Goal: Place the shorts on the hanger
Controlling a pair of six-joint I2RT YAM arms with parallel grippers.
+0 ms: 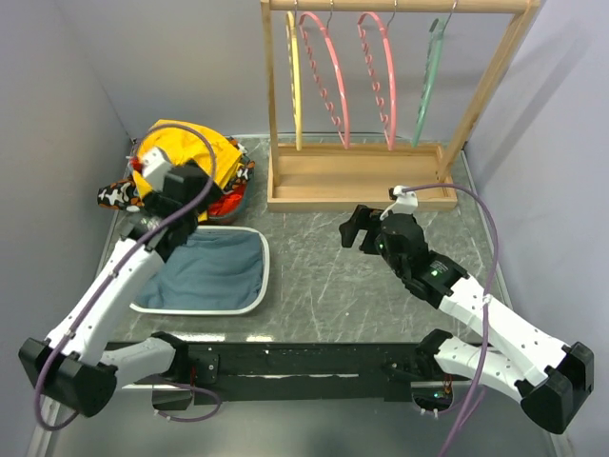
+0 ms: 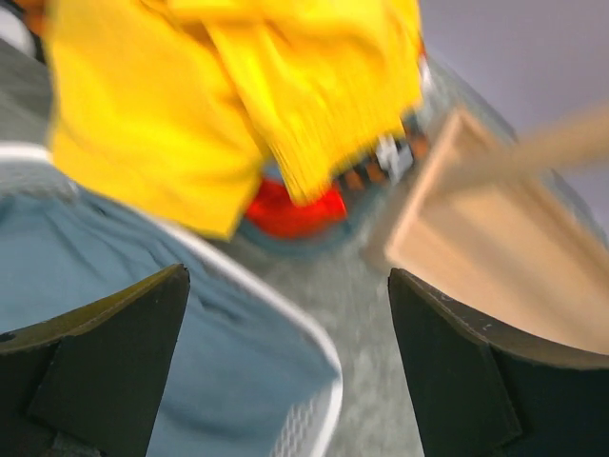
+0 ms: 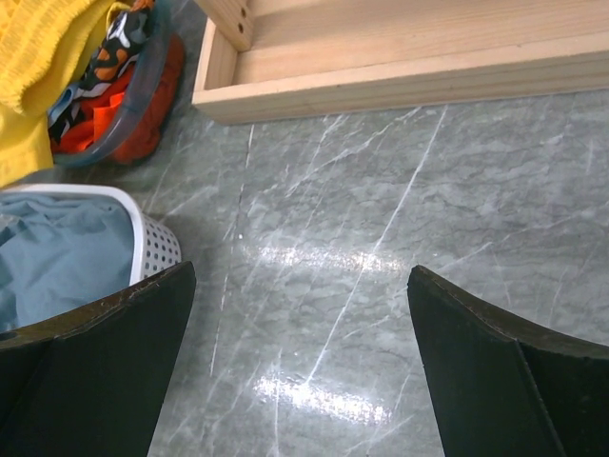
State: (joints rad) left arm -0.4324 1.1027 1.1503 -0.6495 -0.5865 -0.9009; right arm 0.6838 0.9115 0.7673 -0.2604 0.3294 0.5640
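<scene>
The yellow shorts point(image 1: 186, 150) lie crumpled on top of a pile of clothes at the back left; they fill the top of the blurred left wrist view point(image 2: 190, 95) and show in a corner of the right wrist view point(image 3: 33, 48). My left gripper point(image 1: 195, 187) hovers just in front of them, over the far edge of the white basket, open and empty point(image 2: 285, 333). The teal hanger point(image 1: 430, 81) hangs at the right end of the wooden rack. My right gripper point(image 1: 354, 228) is open over bare table in front of the rack point(image 3: 300, 352).
A white mesh basket point(image 1: 265, 276) holding light blue cloth sits left of centre point(image 2: 319, 367). The rack's wooden base point(image 1: 357, 181) stands at the back, with one yellow hanger point(image 1: 294, 76) and two pink hangers point(image 1: 328, 81). A bowl of patterned and red clothes point(image 3: 124, 95) lies under the shorts.
</scene>
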